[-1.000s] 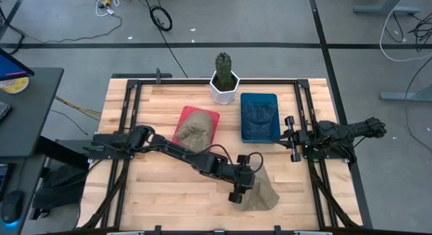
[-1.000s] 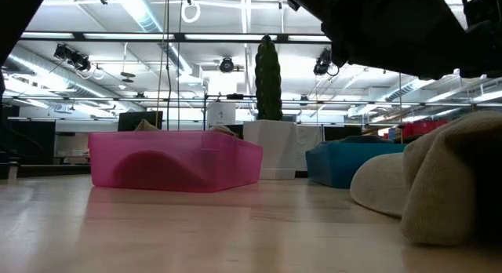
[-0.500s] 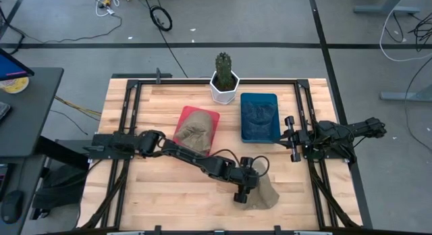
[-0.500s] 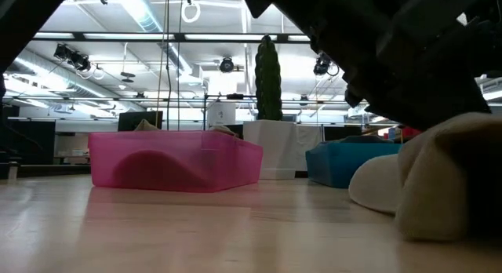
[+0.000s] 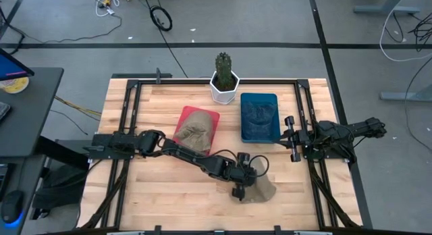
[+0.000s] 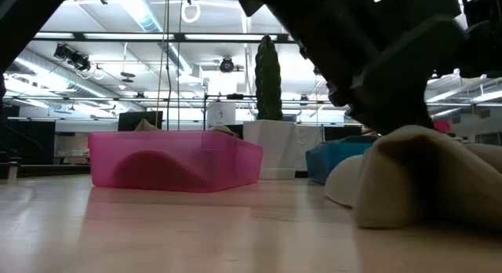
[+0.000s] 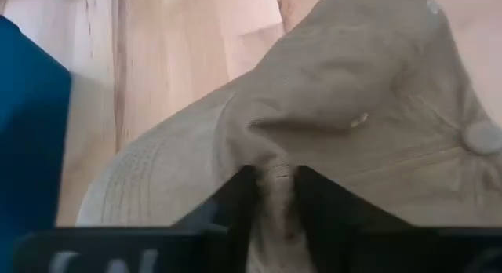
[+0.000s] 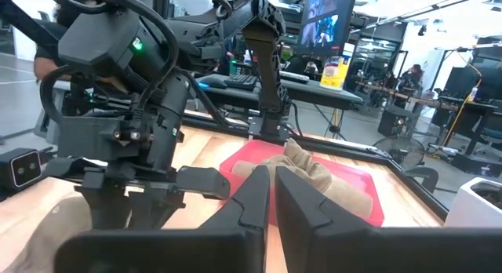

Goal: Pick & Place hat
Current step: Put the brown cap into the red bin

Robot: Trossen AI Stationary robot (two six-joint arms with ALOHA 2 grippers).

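The tan hat point(image 5: 264, 189) lies on the wooden table near its near edge, right of the middle; the low view shows the hat point(image 6: 423, 175) resting on the tabletop. My left gripper point(image 5: 244, 183) reaches across from the table's left and is closing on the hat point(image 7: 353, 92). The brim point(image 7: 133, 179) and the crown button point(image 7: 480, 137) show in the left wrist view. My right gripper point(image 5: 287, 137) waits at the table's right edge, shut, touching nothing. My left gripper point(image 7: 274, 191) has a raised fold of the hat's crown cloth point(image 7: 274, 167) between its two fingers point(image 7: 243, 191), close to where the brim joins. The fingers come from above, slanting from the table's left. The hat sits on the table, bunched up under the gripper.
A pink bin point(image 5: 211, 123) with another tan hat point(image 5: 196, 130) inside stands at mid-table. A blue bin point(image 5: 260, 117) stands to its right, and a cactus in a white pot point(image 5: 225, 83) sits at the far edge. Bare wood lies toward the near left.
My left gripper has come down onto the hat. The hat has bunched into a smaller heap; its near edge has pulled away from the table's near edge, and it has slid a little toward the table's far side.
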